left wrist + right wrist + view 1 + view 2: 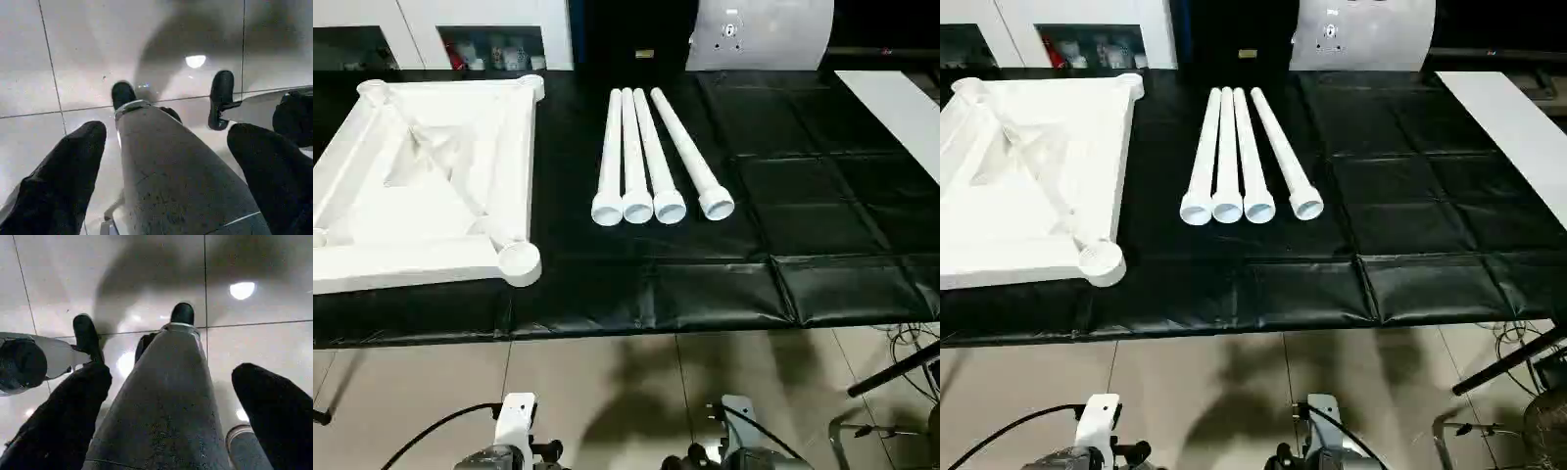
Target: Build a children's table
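The top (431,176) is laid upside down on the black work table (803,284), ribs and corner sockets turned upward, presumably so that the legs can be pushed in from above. One socket (520,262) is set at the near corner, close to the table's front edge, and another (530,86) at the far corner. The four legs (646,157) are lined up beside the top on the black cover, three touching one another and the fourth splayed slightly apart, their open flared ends turned toward the robot; this is judged to leave each end easy to reach and grip. All of these parts are placed well ahead of and above both grippers, which are held low, below the table's front edge. In its wrist view the left gripper (166,161) is seen pointed down at the tiled floor (73,49), its two black fingers (63,171) spread wide with nothing clasped, a grey leg of the robot's base and its black caster wheels being framed between them. The right gripper (176,406) is held likewise, fingers (73,406) parted and empty over the same floor. Nothing has yet been fitted; the task is judged to be at its very start. A white panel (901,108) is laid at the table's far right, clear of the legs.
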Controlling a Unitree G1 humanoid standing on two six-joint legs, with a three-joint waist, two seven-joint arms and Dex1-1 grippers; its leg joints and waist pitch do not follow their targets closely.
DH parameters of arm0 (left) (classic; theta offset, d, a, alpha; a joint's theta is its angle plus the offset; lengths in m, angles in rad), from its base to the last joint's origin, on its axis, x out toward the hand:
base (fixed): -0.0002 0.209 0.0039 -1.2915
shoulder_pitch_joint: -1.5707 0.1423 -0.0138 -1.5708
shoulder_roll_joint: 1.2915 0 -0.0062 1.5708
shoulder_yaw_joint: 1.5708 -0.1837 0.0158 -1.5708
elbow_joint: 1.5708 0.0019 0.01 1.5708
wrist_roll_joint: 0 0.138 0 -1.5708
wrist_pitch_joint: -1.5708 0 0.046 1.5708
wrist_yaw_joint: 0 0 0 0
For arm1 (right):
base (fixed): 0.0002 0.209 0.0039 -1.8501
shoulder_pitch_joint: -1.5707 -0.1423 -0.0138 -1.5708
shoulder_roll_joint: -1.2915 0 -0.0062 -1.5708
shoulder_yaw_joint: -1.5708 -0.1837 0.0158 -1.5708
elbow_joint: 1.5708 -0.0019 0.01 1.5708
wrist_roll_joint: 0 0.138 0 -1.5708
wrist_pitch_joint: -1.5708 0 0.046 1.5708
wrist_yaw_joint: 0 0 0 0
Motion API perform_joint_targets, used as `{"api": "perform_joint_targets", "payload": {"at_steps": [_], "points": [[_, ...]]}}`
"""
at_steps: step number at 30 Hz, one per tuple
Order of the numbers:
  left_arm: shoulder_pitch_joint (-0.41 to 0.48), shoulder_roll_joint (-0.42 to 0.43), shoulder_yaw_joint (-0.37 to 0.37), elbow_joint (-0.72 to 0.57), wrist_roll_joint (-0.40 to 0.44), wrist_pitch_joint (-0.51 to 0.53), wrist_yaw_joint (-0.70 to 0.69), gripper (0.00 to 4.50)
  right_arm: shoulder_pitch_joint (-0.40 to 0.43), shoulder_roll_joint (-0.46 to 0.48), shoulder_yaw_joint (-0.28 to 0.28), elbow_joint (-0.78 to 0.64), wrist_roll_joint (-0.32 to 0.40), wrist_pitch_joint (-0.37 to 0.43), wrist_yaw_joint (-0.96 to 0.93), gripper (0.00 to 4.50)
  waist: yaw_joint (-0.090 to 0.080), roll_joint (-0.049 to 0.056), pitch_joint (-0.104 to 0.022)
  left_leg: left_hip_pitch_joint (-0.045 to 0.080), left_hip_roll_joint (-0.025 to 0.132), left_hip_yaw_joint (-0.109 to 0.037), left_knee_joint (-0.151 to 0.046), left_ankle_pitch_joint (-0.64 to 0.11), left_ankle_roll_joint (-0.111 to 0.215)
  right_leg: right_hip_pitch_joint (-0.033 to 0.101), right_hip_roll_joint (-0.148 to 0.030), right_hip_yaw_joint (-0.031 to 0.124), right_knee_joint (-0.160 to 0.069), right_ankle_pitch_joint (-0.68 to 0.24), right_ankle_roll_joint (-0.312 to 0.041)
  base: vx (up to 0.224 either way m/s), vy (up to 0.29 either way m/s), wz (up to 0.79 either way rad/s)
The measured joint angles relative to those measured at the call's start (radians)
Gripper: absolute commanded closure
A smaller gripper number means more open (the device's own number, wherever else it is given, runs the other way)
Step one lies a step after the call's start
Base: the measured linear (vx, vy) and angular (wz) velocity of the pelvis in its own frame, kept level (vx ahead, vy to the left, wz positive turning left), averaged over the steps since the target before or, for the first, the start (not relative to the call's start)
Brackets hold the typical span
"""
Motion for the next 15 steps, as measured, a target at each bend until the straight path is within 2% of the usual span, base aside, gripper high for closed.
{"api": "perform_joint_targets", "payload": {"at_steps": [15], "points": [[0.000, 0.000, 0.000, 0.000, 0.000, 0.000, 0.000, 0.05, 0.000, 0.000, 0.000, 0.000, 0.000, 0.000, 0.000, 0.00, 0.000, 0.000, 0.000, 0.000, 0.000, 0.000, 0.000, 0.000, 0.000, 0.000, 0.000, 0.000, 0.000, 0.000, 0.000, 0.000, 0.000, 0.00]]}}
